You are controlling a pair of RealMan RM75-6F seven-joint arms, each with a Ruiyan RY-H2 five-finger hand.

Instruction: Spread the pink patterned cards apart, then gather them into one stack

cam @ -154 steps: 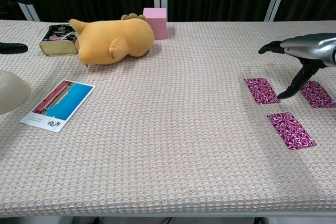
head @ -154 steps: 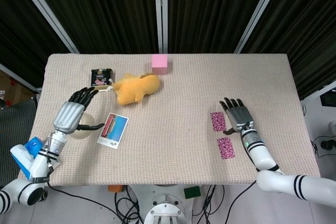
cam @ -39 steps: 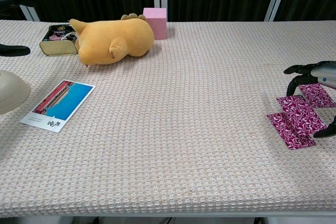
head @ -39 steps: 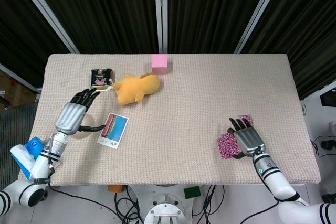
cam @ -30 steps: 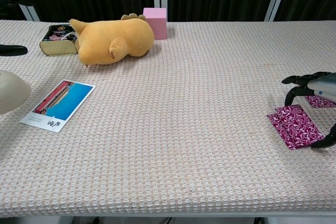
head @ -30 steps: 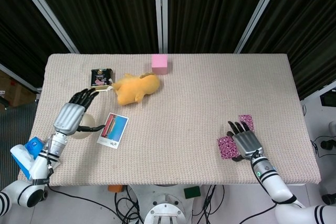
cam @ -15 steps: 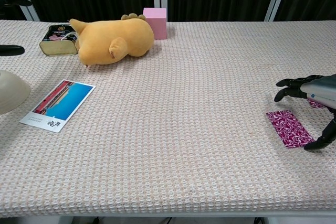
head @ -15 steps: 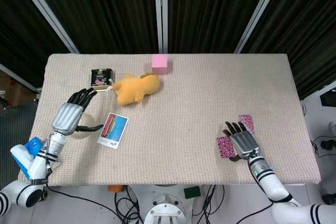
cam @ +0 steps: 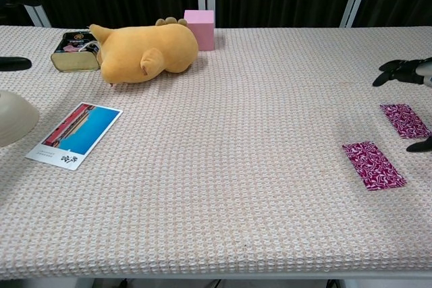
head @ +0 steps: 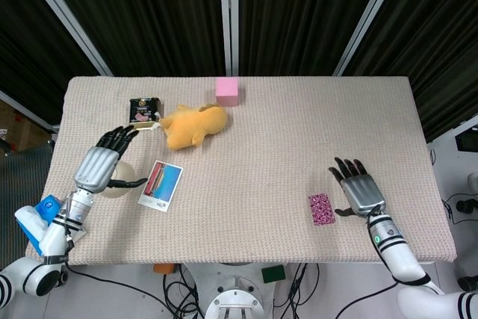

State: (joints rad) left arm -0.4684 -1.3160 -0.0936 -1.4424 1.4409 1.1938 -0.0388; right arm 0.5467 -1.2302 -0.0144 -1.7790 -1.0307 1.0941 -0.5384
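Two pink patterned card spots lie at the table's right. The nearer card [cam: 373, 164] lies uncovered and also shows in the head view as the card [head: 321, 209] left of my right hand. The farther card [cam: 405, 120] lies flat further right; in the head view my right hand [head: 360, 193] hides it. That hand hovers above it with fingers spread and nothing held; only its fingertips [cam: 399, 69] show at the chest view's right edge. My left hand [head: 98, 166] stays far left above a white bowl [head: 116, 187], fingers apart, holding nothing.
A yellow plush toy [head: 193, 125], a pink cube [head: 227, 91] and a small tin [head: 143, 109] sit at the back left. A postcard [head: 160, 184] lies beside the bowl. The right table edge is close to the cards.
My right hand has lifted off the nearer card and moved right, over the farther card. The nearer card now lies uncovered. The left hand has barely moved.
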